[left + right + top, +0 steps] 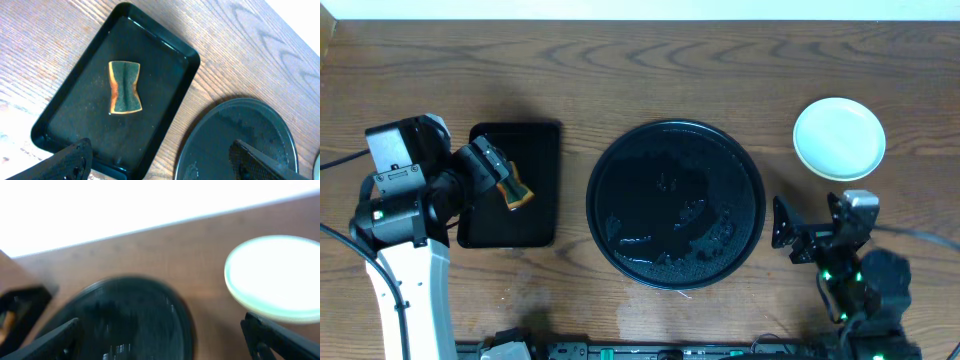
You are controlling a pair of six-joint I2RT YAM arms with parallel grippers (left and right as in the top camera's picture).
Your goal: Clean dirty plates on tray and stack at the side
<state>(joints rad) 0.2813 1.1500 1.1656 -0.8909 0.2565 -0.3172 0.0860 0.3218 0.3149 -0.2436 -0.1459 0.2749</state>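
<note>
Possibly the right gripper [810, 220], wide open and empty like the left gripper [160, 162], could have knocked the stacked plates [839, 137] nearby if it swung outward carelessly.

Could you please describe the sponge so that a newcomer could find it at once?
Start at the large round black tray in the middle of the table; to its left lies a smaller rectangular black tray. The sponge lies alone inside it: dark green face, orange edge, pinched at the waist.
</note>
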